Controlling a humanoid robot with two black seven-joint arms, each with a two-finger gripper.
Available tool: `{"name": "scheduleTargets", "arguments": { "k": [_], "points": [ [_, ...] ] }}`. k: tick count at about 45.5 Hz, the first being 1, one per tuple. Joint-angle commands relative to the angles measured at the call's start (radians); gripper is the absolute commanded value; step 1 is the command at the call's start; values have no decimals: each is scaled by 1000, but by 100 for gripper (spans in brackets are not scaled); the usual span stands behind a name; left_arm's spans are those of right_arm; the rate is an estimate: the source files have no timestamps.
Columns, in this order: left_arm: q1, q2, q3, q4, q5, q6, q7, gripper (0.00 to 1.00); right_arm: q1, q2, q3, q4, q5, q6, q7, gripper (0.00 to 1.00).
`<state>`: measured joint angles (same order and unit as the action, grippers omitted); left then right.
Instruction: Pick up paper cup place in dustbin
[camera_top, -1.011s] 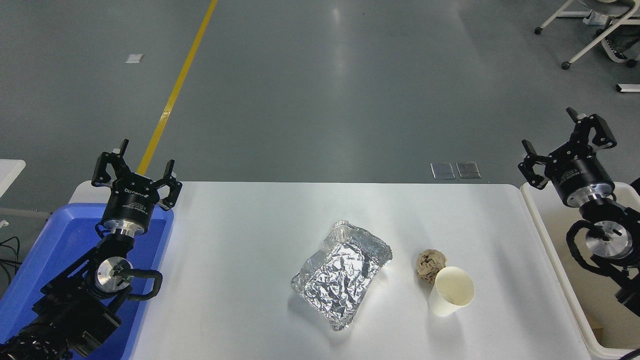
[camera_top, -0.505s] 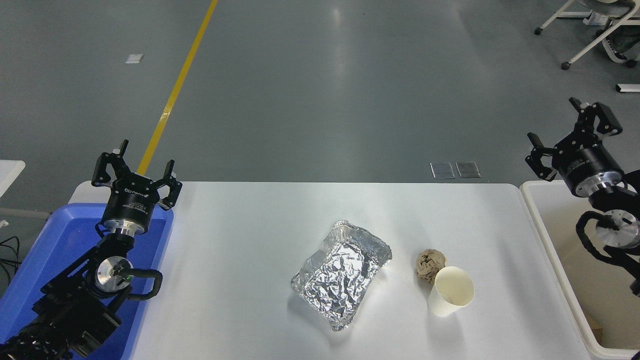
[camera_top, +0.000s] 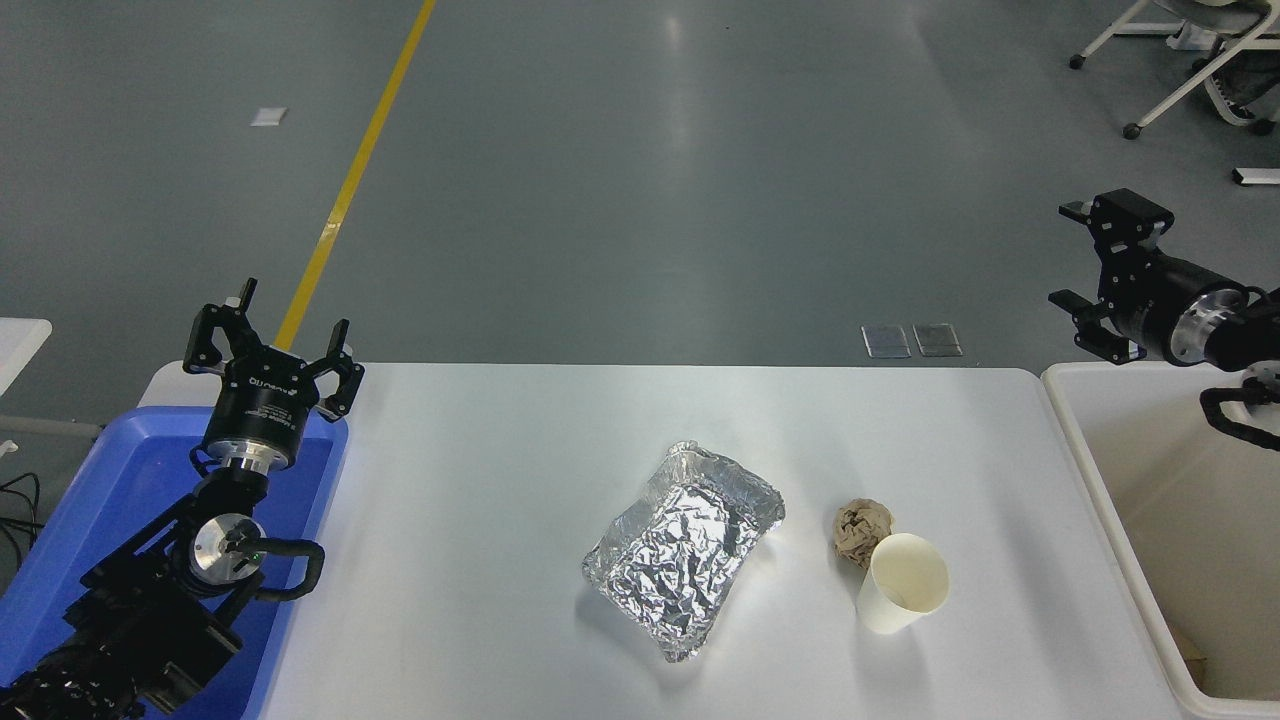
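The dustbin (camera_top: 1095, 500) ran off the right and near edges, but its left wall, parts of its far and near rims and much of its inside showed. The right arm (camera_top: 1225, 335) was cut by the right edge. The blue bin (camera_top: 120, 470) was largely covered by the left arm (camera_top: 180, 590) and clipped at the left edge.

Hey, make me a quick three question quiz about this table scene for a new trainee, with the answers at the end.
1. True or false: the paper cup is already inside the dustbin.
2. What sits right next to the cup: A) crumpled brown paper ball, B) foil tray, C) blue bin?
3. Which gripper hangs above the blue bin?

Key:
1. False; it stands on the table.
2. A.
3. The left gripper, open; the right gripper, also open, is by the dustbin's far corner.
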<state>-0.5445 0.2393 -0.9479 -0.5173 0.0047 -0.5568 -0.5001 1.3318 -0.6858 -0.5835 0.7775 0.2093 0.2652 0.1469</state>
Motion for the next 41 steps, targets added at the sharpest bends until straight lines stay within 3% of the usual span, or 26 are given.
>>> {"name": "scheduleTargets", "arguments": {
  "k": [1, 14, 20, 30, 41],
  "points": [
    [0, 0, 0, 0, 0, 0, 0, 98, 223, 57, -424, 57, 16, 45, -93, 100],
    [0, 0, 0, 0, 0, 0, 0, 98, 452, 123, -691, 229, 4, 63, -90, 100],
    [0, 0, 0, 0, 0, 0, 0, 98, 539, 167, -765, 276, 7, 143, -90, 100],
    [0, 0, 0, 0, 0, 0, 0, 98, 733, 244, -785, 417, -1, 308, -90, 100],
    [0, 0, 0, 0, 0, 0, 0, 98, 845, 334, -776, 486, -4, 379, -92, 100]
  ]
}}
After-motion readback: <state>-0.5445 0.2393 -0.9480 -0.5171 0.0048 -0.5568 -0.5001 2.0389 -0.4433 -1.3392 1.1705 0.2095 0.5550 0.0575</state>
